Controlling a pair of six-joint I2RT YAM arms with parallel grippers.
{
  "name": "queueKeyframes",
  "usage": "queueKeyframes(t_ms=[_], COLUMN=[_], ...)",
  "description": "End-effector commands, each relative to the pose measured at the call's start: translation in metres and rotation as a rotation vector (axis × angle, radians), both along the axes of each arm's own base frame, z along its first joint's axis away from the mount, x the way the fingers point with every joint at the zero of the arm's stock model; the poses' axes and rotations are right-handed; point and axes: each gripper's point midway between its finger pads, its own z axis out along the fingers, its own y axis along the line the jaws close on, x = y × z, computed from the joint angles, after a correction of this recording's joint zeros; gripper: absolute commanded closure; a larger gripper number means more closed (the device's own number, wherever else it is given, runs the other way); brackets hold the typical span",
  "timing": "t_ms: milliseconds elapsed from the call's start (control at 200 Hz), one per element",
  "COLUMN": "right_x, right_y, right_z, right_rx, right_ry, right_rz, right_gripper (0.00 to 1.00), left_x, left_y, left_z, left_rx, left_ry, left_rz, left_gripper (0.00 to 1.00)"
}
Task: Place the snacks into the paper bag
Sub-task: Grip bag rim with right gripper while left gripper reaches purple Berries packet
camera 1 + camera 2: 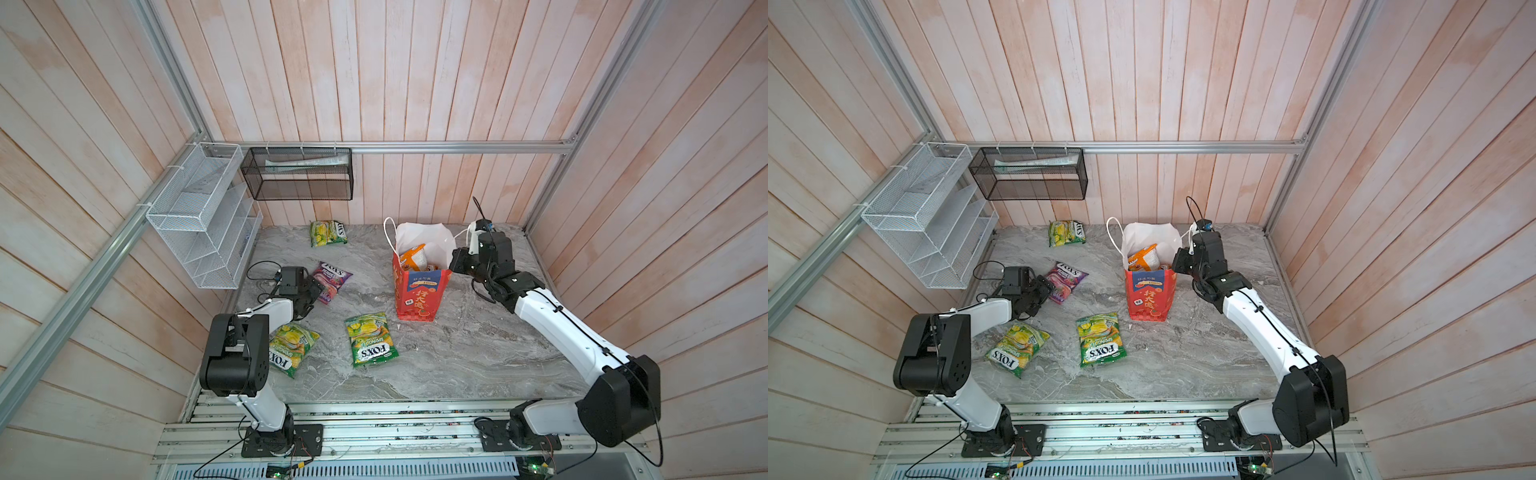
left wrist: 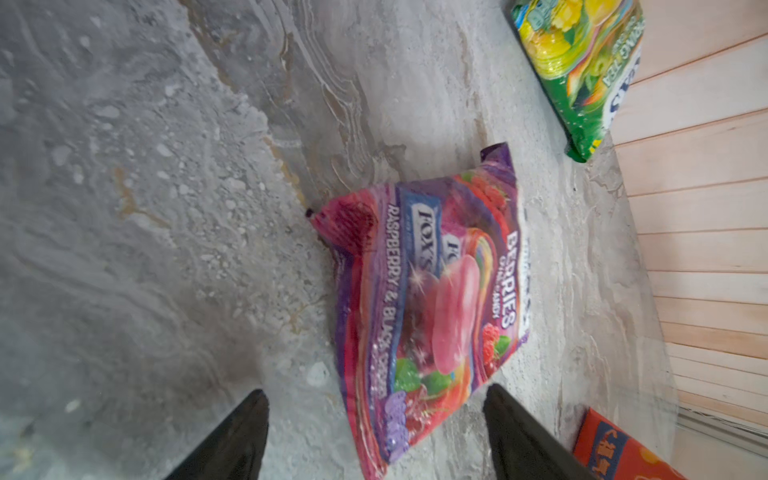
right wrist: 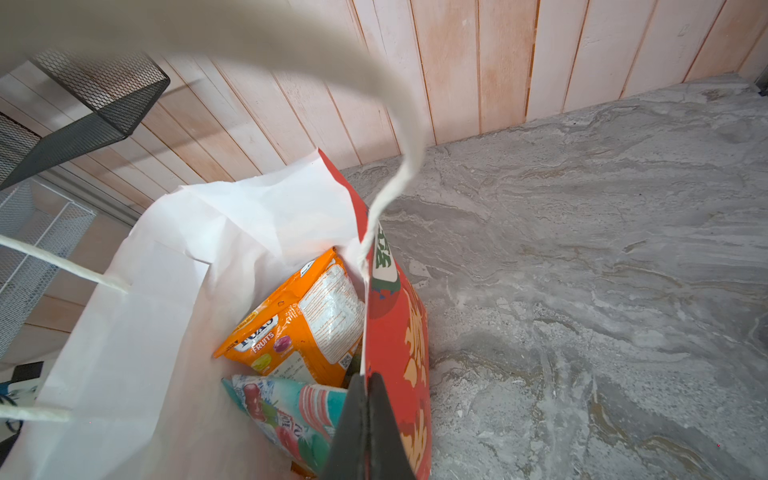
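Purple glossy packet (image 2: 432, 299) lies between spread left fingers (image 2: 232, 440); right fingers (image 3: 353, 432) pinch paper bag (image 3: 409, 340).

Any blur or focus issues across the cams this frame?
Left wrist view: purple packet smeared, print soft. Right wrist view: cord handle near the lens out of focus, orange packet sharp. Both top views: sharp, wall planks splay outward.

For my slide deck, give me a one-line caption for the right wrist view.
Right tool pinches the wall of the paper bag; an orange packet and a teal packet lie inside.

Pale plank walls (image 1: 415, 83), grey marble tabletop (image 1: 478, 365).
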Motion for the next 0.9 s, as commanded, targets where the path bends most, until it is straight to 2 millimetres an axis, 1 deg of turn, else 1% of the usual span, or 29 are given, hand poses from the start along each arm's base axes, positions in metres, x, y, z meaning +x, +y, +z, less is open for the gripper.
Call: queueKeyframes(t_ms=[0,90,140,270,365,425,475,625,710,755,835,895], right_x=[-0.003,-0.003,-0.003,-0.003,-0.003,-0.003,-0.003,-0.004,-0.004,-0.005,-0.004,-0.004], right_y=[-0.002,-0.002,-0.002,-0.002,-0.001,-0.002,-0.002,-0.003,-0.003,-0.004,-0.003,-0.003], right_z=[-0.018,-0.018,-0.019,-0.019,-0.018,-0.018,-0.018,-0.016,-0.015,-0.014,-0.015,-0.015], right_rx=[-0.034,-0.034,-0.034,-0.034,-0.032,-0.033,-0.032,-0.031,-0.028,-0.029,-0.028,-0.027], right_ry=[0.043,0.044,0.043,0.046,0.042,0.043,0.042,0.031,0.029,0.027,0.03,0.03], right_rz=[0.012,0.012,0.012,0.013,0.015,0.012,0.014,0.009,0.011,0.009,0.01,0.011], right_gripper=[1.0,1.0,1.0,1.0,1.0,1.0,1.0,1.0,1.0,1.0,1.0,1.0], left_x=[0.007,0.008,0.009,0.014,0.015,0.015,0.016,0.019,0.019,0.019,0.02,0.021], left_y=[-0.005,-0.004,-0.005,-0.012,-0.015,-0.016,-0.017,-0.022,-0.021,-0.021,-0.023,-0.026], left_z=[-0.003,-0.011,-0.014,-0.022,-0.029,-0.034,-0.036,-0.042,-0.042,-0.042,-0.035,-0.023], left_rx=[-0.035,-0.049,-0.057,-0.086,-0.114,-0.124,-0.13,-0.159,-0.165,-0.171,-0.198,-0.23], left_ry=[-0.031,-0.024,-0.021,-0.014,-0.017,-0.006,-0.006,-0.004,-0.011,-0.01,-0.031,-0.074], left_rz=[-0.051,-0.067,-0.075,-0.108,-0.112,-0.11,-0.112,-0.135,-0.13,-0.128,-0.145,-0.158], left_gripper=[0.18,0.19,0.22,0.26,0.33,0.34,0.37,0.54,0.63,0.7,0.84,0.92])
